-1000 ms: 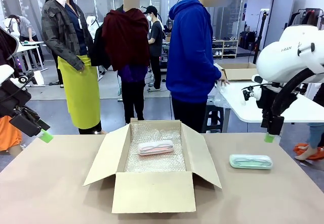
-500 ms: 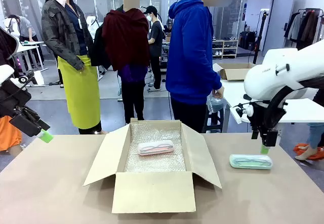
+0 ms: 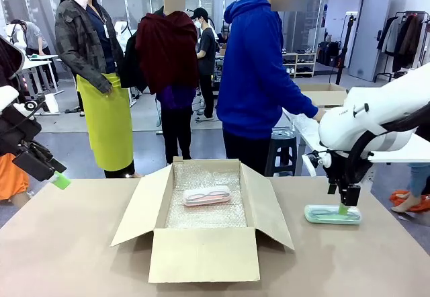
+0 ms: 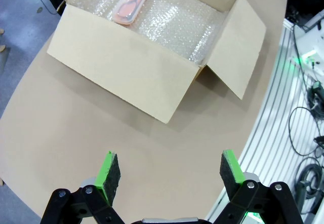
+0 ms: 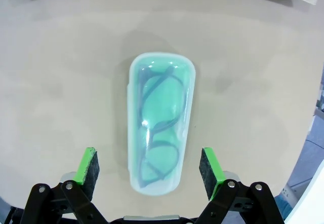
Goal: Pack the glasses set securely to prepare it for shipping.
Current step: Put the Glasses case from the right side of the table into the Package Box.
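Note:
A pale pink glasses case [image 3: 207, 195] lies on bubble wrap inside the open cardboard box [image 3: 201, 251], and it also appears in the left wrist view as the pink case [image 4: 133, 2]. A mint green case [image 3: 332, 214] lies flat on the table right of the box. My right gripper [image 3: 344, 209] hangs open just above it, and in the right wrist view the green case [image 5: 159, 125] lies lengthwise between the green pads [image 5: 87, 166], untouched. My left gripper [image 3: 59, 179] is open at the far left, high over the table; its pads [image 4: 108, 172] hold nothing.
A person in a blue hoodie [image 3: 259, 75] stands behind the table, hands on clear wrap at a white side table [image 3: 403, 150]. The box flaps [image 3: 277, 206] spread outward. Brown tabletop [image 3: 74, 250] lies free on both sides of the box.
My right arm has swung left and come down from beside the white table until its open gripper is over the mint green case. The person turned to the side table. Left arm unmoved.

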`<action>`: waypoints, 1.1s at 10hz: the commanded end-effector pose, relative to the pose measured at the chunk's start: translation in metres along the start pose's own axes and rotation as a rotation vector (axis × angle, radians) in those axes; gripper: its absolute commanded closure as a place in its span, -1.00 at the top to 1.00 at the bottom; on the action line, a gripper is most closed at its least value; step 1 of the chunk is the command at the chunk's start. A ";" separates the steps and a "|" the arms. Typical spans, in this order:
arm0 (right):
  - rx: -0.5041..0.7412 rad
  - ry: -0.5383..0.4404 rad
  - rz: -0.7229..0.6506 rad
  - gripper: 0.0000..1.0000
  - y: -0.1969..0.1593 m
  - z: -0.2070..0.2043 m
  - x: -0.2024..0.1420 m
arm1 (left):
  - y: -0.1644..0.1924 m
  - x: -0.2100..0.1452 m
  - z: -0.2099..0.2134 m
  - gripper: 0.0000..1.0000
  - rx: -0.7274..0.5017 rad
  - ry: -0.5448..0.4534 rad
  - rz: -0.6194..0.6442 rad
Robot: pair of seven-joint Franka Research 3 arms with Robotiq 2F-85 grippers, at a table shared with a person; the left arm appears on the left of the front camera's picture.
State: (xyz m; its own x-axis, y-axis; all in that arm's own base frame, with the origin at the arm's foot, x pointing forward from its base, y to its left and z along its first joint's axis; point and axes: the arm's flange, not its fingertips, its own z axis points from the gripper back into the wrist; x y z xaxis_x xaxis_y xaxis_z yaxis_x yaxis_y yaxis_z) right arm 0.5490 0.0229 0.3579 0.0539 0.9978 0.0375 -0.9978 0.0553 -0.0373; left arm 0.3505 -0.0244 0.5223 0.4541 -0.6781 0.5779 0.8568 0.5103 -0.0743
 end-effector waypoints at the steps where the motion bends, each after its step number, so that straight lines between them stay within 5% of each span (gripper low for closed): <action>1: -0.025 -0.019 0.025 1.00 -0.001 -0.020 -0.002 | 0.001 -0.001 0.003 1.00 -0.026 -0.021 -0.019; 8: -0.007 -0.024 -0.030 1.00 0.000 -0.048 -0.012 | 0.001 -0.001 0.003 1.00 -0.026 -0.021 -0.019; 11: -0.022 -0.054 -0.054 0.52 0.002 -0.045 -0.015 | 0.001 -0.001 0.003 1.00 -0.026 -0.021 -0.019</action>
State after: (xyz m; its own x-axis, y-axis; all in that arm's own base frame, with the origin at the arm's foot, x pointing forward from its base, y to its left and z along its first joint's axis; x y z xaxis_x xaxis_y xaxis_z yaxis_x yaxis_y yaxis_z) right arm 0.5521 0.0084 0.3129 0.0988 0.9927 0.0686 -0.9944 0.1012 -0.0320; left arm 0.3505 -0.0244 0.5222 0.4541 -0.6782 0.5779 0.8568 0.5103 -0.0744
